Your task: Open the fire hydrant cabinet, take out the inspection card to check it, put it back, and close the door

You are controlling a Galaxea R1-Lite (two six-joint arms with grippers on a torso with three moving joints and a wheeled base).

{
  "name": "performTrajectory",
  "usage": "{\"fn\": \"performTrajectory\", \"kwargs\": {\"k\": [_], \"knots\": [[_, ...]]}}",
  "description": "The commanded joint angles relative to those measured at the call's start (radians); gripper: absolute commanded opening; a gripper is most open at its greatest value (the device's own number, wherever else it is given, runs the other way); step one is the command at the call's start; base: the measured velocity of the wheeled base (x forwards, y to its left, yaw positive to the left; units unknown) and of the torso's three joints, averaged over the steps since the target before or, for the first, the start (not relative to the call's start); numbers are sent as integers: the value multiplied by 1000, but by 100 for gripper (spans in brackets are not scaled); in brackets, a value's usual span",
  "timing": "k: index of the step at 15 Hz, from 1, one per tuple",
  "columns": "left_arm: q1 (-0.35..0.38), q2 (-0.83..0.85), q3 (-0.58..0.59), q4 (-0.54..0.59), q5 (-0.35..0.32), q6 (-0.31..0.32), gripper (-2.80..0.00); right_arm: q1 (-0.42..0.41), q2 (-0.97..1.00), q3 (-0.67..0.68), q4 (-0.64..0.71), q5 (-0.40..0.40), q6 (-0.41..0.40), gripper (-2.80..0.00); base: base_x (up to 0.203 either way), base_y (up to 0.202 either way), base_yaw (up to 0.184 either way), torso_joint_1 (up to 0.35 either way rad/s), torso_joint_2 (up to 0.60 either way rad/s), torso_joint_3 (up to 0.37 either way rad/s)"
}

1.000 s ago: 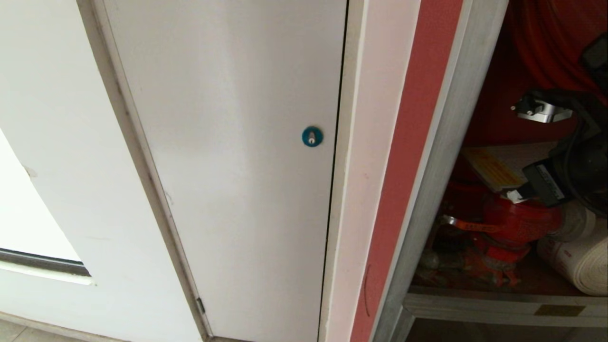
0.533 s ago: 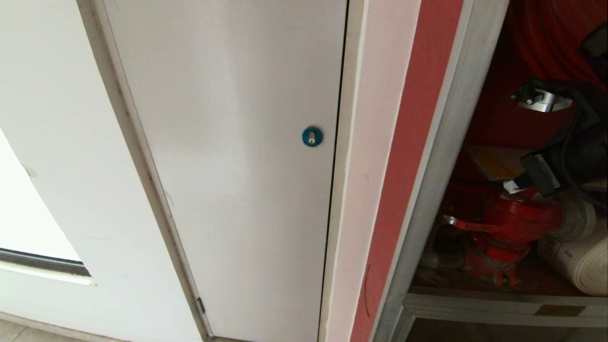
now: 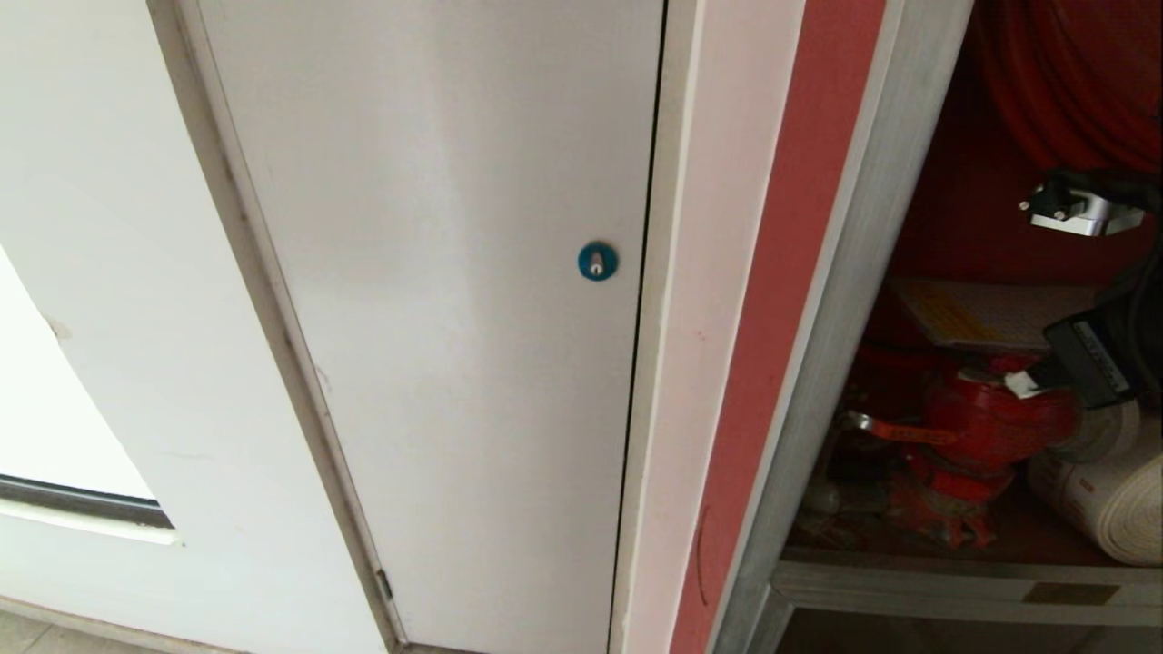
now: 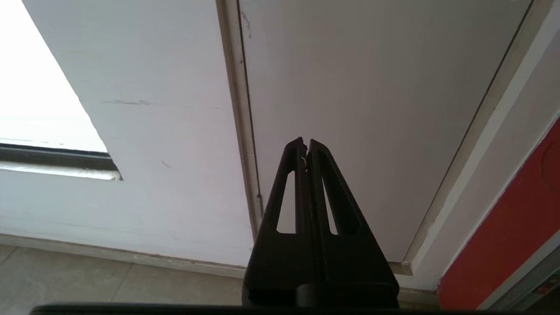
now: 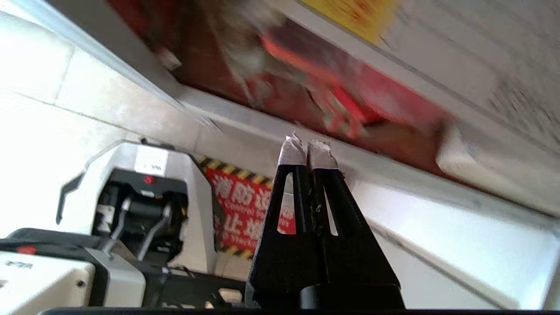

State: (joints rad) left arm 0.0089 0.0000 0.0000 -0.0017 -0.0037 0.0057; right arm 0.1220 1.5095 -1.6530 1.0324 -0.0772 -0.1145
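**Card is back on the valve and your right hand is pulling clear**

Over the last second your right hand (image 3: 1025,383), already off the inspection card (image 3: 990,313), has drawn farther away from it toward the cabinet's open side. The card now lies flat on top of the red valve (image 3: 990,422), yellow band at the end nearer the silver frame. The hand sits just beside the valve's top. Its fingers are pressed together with nothing between them, as the right wrist view shows plainly. That view is blurred across the cabinet interior, so you probably cannot judge from it how squarely the card rests.

The fire hydrant cabinet (image 3: 845,300) stands open, and the door itself is out of sight. To my reading, the put-back step is done and closing remains.

Your left hand (image 4: 306,144) is parked, fingers together and empty, facing the white door (image 3: 436,272) on the far side of the frame from the valve.
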Motion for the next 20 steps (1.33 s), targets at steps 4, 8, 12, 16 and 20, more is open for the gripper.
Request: {"fn": "performTrajectory", "kwargs": {"k": [4, 8, 12, 16, 20], "knots": [[0, 2, 2, 0, -1, 0, -280, -144, -27, -6, 58, -1, -87, -280, 0, 0, 0, 0, 0, 0], [0, 2, 2, 0, 0, 0, -280, -251, -40, -37, 139, -1, -161, -280, 0, 0, 0, 0, 0, 0], [0, 2, 2, 0, 0, 0, -280, -284, -11, -80, 176, -6, -176, -280, 0, 0, 0, 0, 0, 0], [0, 2, 2, 0, -1, 0, -280, -305, 33, -126, 169, -7, -184, -280, 0, 0, 0, 0, 0, 0], [0, 2, 2, 0, -1, 0, -280, -306, 79, -137, 115, -7, -187, -280, 0, 0, 0, 0, 0, 0]]}}
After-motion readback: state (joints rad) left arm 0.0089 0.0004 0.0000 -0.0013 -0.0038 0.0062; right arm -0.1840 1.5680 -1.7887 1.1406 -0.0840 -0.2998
